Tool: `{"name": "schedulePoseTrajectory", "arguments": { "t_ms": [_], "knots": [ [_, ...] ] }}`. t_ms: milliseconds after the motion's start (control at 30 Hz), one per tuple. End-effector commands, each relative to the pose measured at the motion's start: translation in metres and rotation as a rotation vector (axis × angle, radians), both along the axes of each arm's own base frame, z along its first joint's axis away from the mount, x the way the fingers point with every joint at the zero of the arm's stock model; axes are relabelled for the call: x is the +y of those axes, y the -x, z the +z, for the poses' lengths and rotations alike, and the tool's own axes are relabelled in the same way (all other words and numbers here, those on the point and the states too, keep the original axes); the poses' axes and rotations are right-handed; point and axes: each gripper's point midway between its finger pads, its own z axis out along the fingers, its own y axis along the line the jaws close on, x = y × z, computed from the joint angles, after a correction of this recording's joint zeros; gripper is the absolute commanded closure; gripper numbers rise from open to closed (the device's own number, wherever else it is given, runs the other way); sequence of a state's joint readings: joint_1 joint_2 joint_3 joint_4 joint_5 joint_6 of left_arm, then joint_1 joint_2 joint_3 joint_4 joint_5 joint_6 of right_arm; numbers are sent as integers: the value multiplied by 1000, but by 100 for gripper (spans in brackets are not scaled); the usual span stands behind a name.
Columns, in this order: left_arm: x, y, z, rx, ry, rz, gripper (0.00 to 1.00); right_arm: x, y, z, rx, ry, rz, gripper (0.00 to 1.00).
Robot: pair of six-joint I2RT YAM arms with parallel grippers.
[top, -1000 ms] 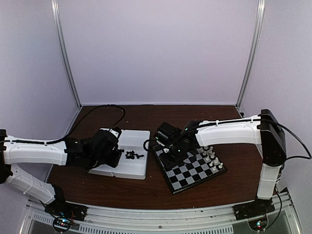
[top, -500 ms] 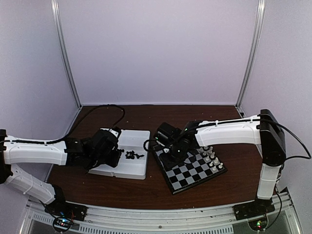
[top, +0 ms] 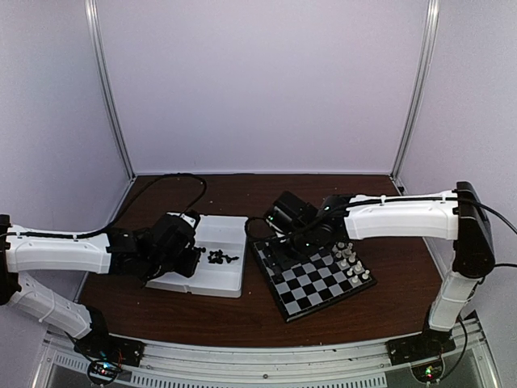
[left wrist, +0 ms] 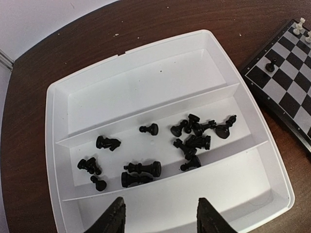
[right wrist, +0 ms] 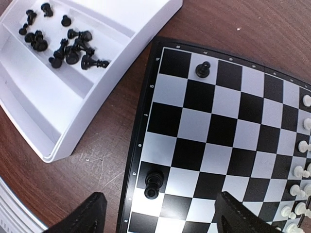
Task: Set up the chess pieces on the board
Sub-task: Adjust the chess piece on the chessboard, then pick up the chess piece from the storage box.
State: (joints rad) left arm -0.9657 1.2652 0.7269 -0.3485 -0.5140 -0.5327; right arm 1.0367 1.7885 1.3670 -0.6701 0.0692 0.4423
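Note:
Several black chess pieces (left wrist: 189, 138) lie tumbled in the middle compartment of a white tray (left wrist: 146, 87). My left gripper (left wrist: 160, 216) hovers open over the tray's near compartment, nothing between its fingers. On the board (right wrist: 223, 131) one black piece (right wrist: 153, 183) stands on a dark square by the left rim, and a black pawn (right wrist: 203, 69) stands farther along. My right gripper (right wrist: 163, 218) is open just above the board, apart from the standing piece. From above, the left gripper (top: 192, 257) is at the tray (top: 230, 279) and the right gripper (top: 289, 239) at the board's (top: 311, 284) far left corner.
White pieces (top: 351, 263) stand in rows on the board's right side, also at the right edge of the right wrist view, white pieces (right wrist: 301, 170). The tray sits close to the board's left rim on the brown table (top: 380, 311). Enclosure walls and metal posts (top: 109, 97) surround the table.
My right gripper has opened, let go of the black piece on the board's left edge, and drawn back to the right. The left arm has not moved.

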Motion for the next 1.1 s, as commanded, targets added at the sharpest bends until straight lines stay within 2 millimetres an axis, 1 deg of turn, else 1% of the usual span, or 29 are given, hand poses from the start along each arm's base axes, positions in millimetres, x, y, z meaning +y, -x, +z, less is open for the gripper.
{"name": "schedulePoseTrajectory", "arguments": {
  "t_ms": [0,33,67,200,300,433,533,600,733,800,833,900,1067],
  "knots": [
    [2,-1,6,3,32,7,49,-9,-10,30,-116,-53,-53,11],
    [1,-1,6,6,32,4,49,-11,-11,35,-131,-63,-62,3],
    [1,-1,6,10,31,3,49,-13,-11,38,-146,-73,-69,1],
    [-2,0,7,25,31,-7,48,-22,-12,53,-189,-106,-91,0],
    [-8,1,9,38,36,-29,44,-28,-13,61,-219,-123,-103,0],
    [-12,1,12,48,34,-51,41,-35,-13,69,-251,-146,-121,0],
    [-19,3,14,66,23,-96,34,-40,-12,74,-270,-163,-131,1],
    [-22,3,15,75,4,-119,32,-43,-11,77,-280,-176,-136,2],
    [-17,0,20,64,-21,-98,28,-46,-9,79,-290,-191,-130,2],
    [-17,-2,22,75,2,-87,31,-46,-9,80,-291,-189,-128,2],
    [-13,-6,21,90,16,-65,33,-46,-9,80,-290,-188,-126,2],
    [-8,-11,18,130,31,-40,38,-46,-9,79,-289,-187,-125,2],
    [9,-29,6,245,86,80,44,-46,-9,80,-289,-187,-121,3]
  ]
}}
